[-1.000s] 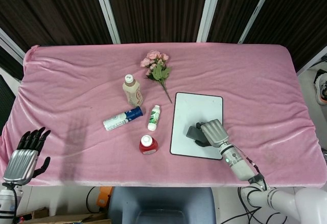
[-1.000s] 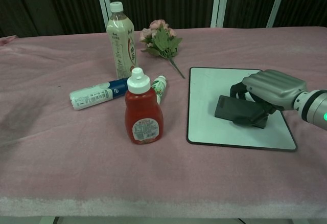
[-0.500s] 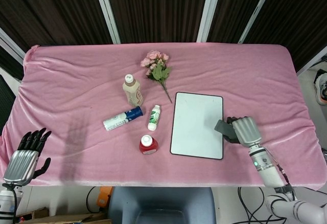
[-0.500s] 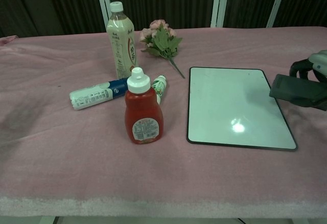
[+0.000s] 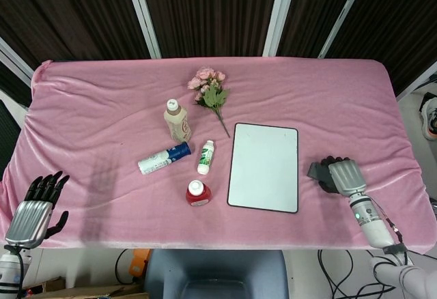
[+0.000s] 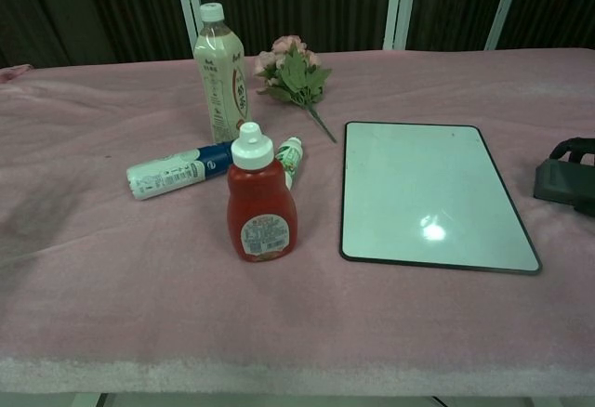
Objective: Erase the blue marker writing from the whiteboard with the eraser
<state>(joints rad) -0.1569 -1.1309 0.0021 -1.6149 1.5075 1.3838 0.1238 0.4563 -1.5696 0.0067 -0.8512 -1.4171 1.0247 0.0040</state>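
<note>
The whiteboard (image 5: 263,167) is laid flat on the pink tablecloth (image 5: 102,108), right of the table's middle, with its long sides running away from the robot. Its white surface is seen blank in both views, and a small glare spot is caught on it in the chest view (image 6: 423,193).

The eraser (image 5: 318,172), a dark grey block, is held off the board, just beside the board's right edge. It is gripped by the right hand (image 5: 339,175), whose dark fingers are curled around it while the silver back of the hand is turned upward. In the chest view the eraser (image 6: 563,184) is cut by the right edge of the picture, and only dark fingers (image 6: 569,150) hooked over its top are shown. Whether the eraser is touching the cloth cannot be told.

The left hand (image 5: 35,207) is held well apart from the task's things, past the near left corner of the table, with its fingers spread and nothing in them.

Left of the board, a small green-labelled bottle (image 5: 206,157) and a blue-and-white bottle (image 5: 164,158) are laid on their sides. A red sauce bottle (image 6: 261,199) is stood upright near the board's near left corner, and a tall beige drink bottle (image 6: 220,72) is stood behind it. A bunch of pink flowers (image 5: 210,93) is laid beyond the board's far left corner.
</note>
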